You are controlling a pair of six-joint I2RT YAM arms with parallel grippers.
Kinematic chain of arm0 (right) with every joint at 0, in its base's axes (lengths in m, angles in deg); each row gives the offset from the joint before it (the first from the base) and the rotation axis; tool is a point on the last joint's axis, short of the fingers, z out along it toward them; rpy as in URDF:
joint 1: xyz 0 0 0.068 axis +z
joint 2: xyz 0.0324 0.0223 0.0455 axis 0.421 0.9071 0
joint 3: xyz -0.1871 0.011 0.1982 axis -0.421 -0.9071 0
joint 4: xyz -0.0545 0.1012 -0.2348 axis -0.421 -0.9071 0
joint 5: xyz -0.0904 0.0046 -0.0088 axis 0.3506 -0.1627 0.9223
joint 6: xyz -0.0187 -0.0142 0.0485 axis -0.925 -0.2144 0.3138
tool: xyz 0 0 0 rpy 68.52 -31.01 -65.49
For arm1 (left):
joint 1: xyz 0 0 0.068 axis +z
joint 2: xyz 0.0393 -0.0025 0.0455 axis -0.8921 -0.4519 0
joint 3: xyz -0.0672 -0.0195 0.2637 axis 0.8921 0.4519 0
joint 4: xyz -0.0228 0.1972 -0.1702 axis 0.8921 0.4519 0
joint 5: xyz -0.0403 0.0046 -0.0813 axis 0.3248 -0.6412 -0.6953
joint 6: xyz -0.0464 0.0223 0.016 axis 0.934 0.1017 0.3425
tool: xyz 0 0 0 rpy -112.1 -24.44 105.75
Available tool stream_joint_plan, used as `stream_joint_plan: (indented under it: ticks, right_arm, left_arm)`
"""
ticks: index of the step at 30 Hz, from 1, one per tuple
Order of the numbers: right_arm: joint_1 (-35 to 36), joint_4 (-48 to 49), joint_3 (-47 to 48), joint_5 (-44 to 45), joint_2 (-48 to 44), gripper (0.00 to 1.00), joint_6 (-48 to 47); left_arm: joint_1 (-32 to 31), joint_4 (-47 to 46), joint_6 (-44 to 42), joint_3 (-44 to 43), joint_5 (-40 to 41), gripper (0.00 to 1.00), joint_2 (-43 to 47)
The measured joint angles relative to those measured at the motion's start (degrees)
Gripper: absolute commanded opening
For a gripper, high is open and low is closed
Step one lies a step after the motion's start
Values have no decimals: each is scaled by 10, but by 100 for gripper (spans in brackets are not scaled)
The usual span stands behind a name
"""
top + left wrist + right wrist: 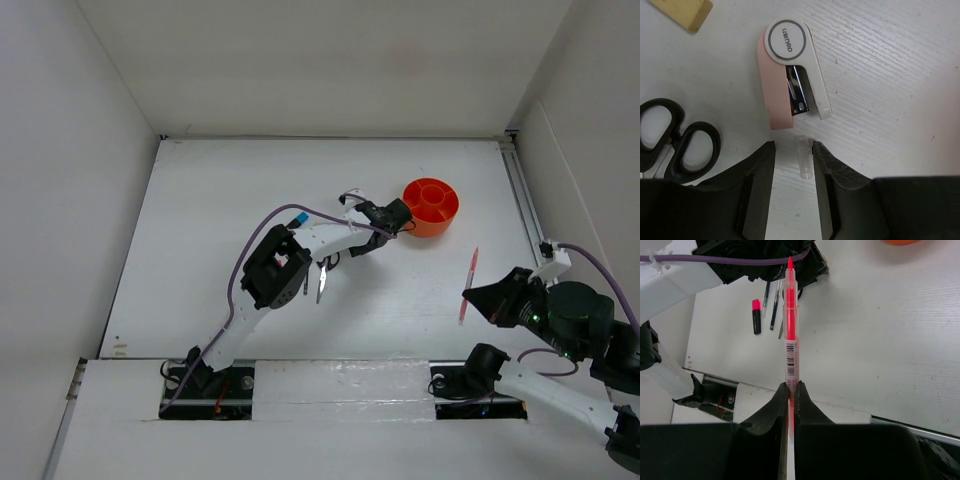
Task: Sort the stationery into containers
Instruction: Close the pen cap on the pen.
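Observation:
My right gripper [792,385] is shut on a pink pen [790,325] and holds it above the table at the right [468,285]. My left gripper [793,147] is open, low over the table beside the round orange tub [431,204]. A small clear cap [804,159] lies between its fingertips, close to the right one. Just ahead lies the pinkish-beige piece [785,75]. The black-handled scissors [682,147] are to its left and the cream eraser [685,11] is at the far left. The pink-and-black highlighter [756,316] and thin dark pens [774,307] lie beyond.
A blue-capped marker [297,217] lies by the left arm's elbow. White walls enclose the table on the left, back and right. A metal rail [522,195] runs along the right edge. The left arm's purple cable [300,212] loops over the stationery.

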Motion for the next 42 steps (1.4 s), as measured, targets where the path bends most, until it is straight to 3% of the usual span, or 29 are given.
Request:
stream_joint_plan:
  ticks: [12, 22, 31, 42]
  right_arm:
    - [0, 0, 0, 0, -8, 0, 0]
    - [0, 0, 0, 0, -8, 0, 0]
    - [0, 0, 0, 0, -8, 0, 0]
    - [0, 10, -3, -21, -8, 0, -6]
  left_arm:
    - [0, -3, -10, -2, -2, 25, -2]
    - [0, -24, -15, -10, -13, 0, -8]
    - [1, -78, -24, 3, -27, 0, -5]
    - [-26, -198, -126, 146, -71, 0, 94]
